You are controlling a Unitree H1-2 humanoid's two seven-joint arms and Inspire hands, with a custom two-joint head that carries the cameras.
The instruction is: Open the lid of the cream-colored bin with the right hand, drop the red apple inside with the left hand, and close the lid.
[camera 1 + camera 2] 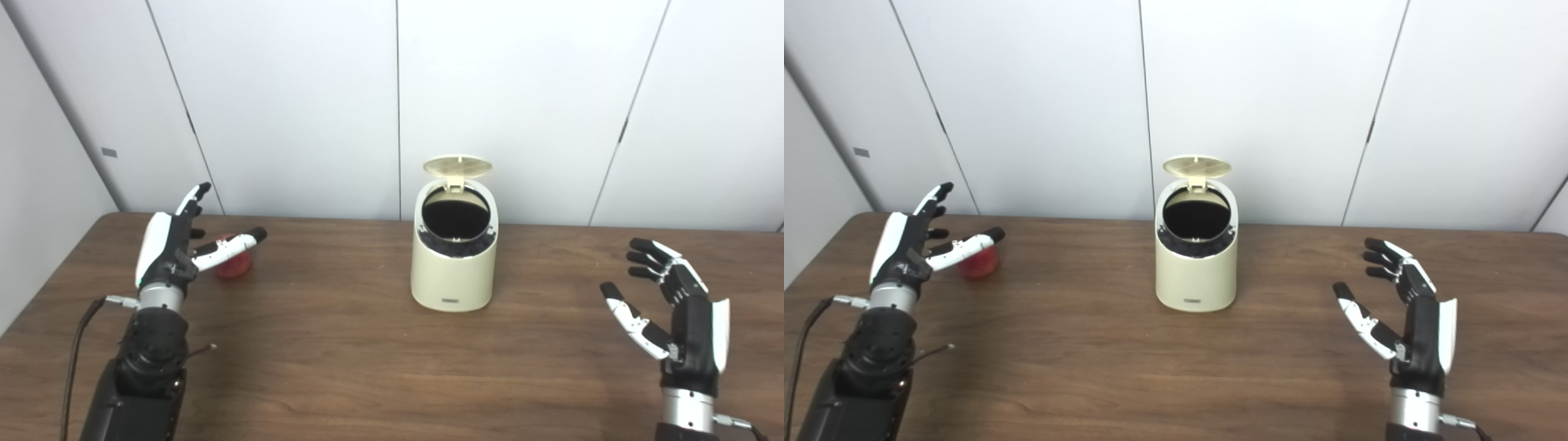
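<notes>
Pale wall panels with dark seams stand behind a dark wood table [343, 367] that fills the lower view. The bin [454, 257] sits mid-table near the back edge, its lid [457, 166] already tipped up on the rear hinge and the dark mouth facing forward. The apple [233, 264] rests on the table at the left, well apart from the bin, partly hidden behind the thumb of the left hand [174, 242]. That hand is spread and grasps nothing; it sits just beside the fruit on the near side. The right hand [674, 306] waits far right, fingers splayed, also empty. The step now looks to be the pick: the left hand should settle lower and wrap around the apple's widest part before closing, since a round fruit could roll away from a glancing touch.
</notes>
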